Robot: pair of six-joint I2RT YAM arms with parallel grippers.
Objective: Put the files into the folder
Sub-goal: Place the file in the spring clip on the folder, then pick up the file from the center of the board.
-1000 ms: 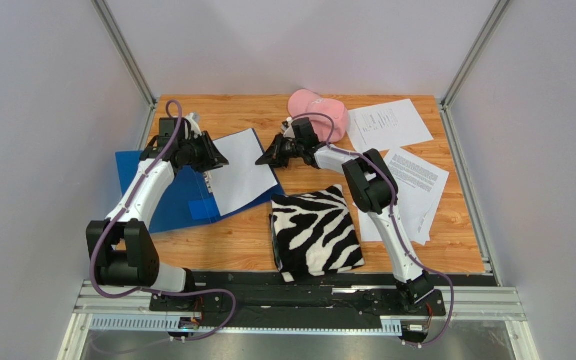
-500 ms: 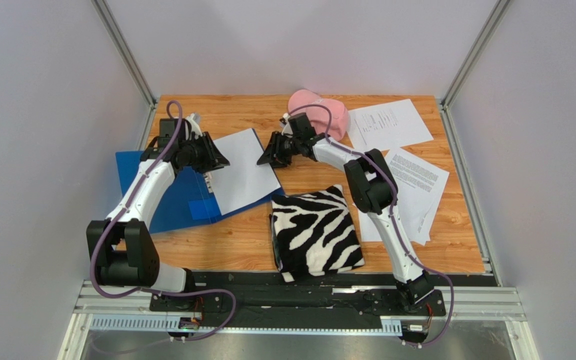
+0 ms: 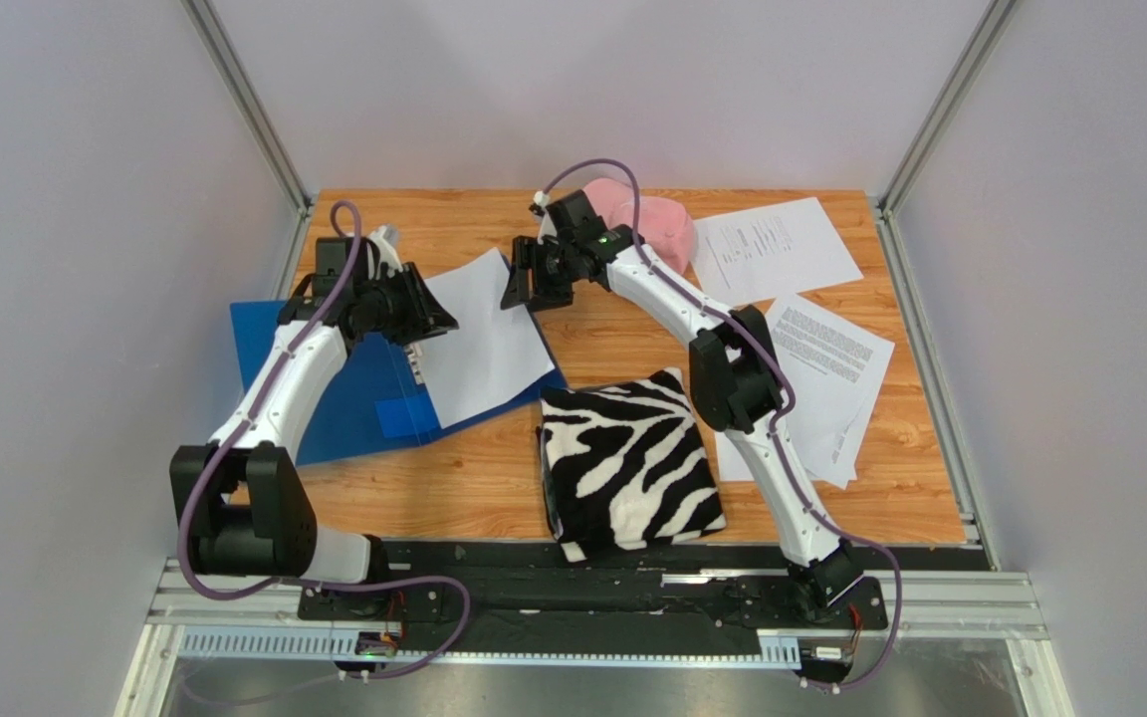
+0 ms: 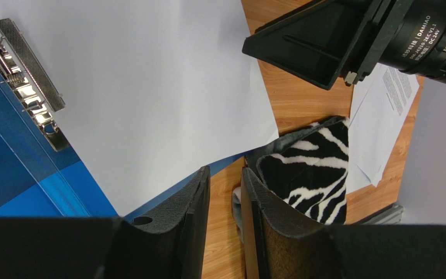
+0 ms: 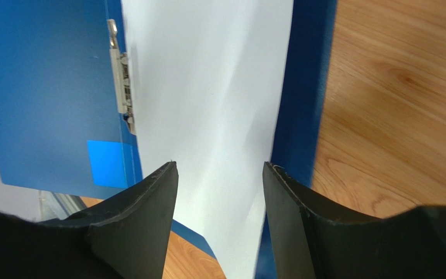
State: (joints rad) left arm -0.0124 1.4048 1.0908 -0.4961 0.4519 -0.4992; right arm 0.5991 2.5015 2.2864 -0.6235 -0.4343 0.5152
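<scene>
The blue folder (image 3: 303,396) lies open at the table's left, its metal clip (image 4: 30,75) bared. One white sheet (image 3: 487,336) rests blank side up on its right half. More files, printed sheets (image 3: 768,247) and a loose stack (image 3: 831,366), lie at the right. My left gripper (image 3: 435,314) hovers over the sheet's left edge by the clip, its jaws a narrow gap apart with nothing between them (image 4: 225,171). My right gripper (image 3: 520,284) is open above the sheet's far right corner. In the right wrist view the sheet (image 5: 208,87) shows below, free of the fingers.
A zebra-striped folded cloth (image 3: 628,463) lies in the middle front, touching the folder's right corner. A pink object (image 3: 658,227) sits at the back behind the right arm. Metal frame posts and grey walls enclose the table.
My right gripper opened, let go of the sheet's corner and moved back and to the left. The sheet settled onto the folder. The left arm stayed put.
</scene>
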